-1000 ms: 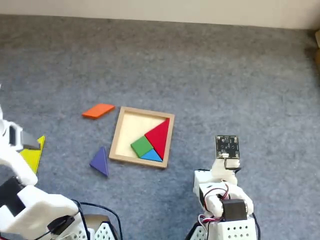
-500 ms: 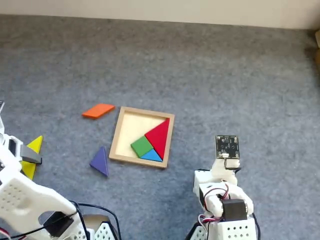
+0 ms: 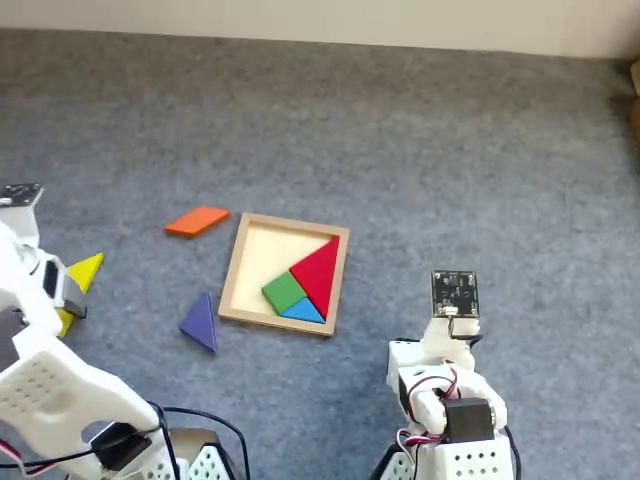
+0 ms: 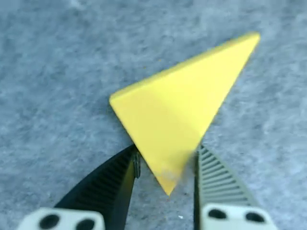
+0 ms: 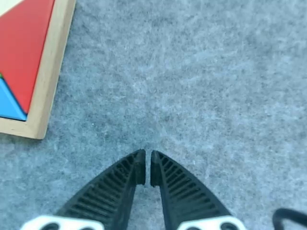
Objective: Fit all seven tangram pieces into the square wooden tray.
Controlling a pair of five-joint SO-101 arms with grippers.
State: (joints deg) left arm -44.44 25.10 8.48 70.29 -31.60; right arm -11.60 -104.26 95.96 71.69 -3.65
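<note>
Clamping the yellow triangle (image 4: 182, 100), left pincer (image 4: 166, 157) has shifted it.

- Surface I work on: grey-blue felt-like carpet (image 3: 450, 150), short fuzzy pile, runs left to right & near to far across the whole scene.
- Close up, the pile looks mottled, w/ lighter & darker flecks.
- Far edge: pale cream strip (image 3: 320, 20), wall or skirting, can't tell which.
- Far right edge: small brown bit (image 3: 636, 85), prob. wood, too cut off to ID.
- Light: soft & even, faint shadows only.
</note>
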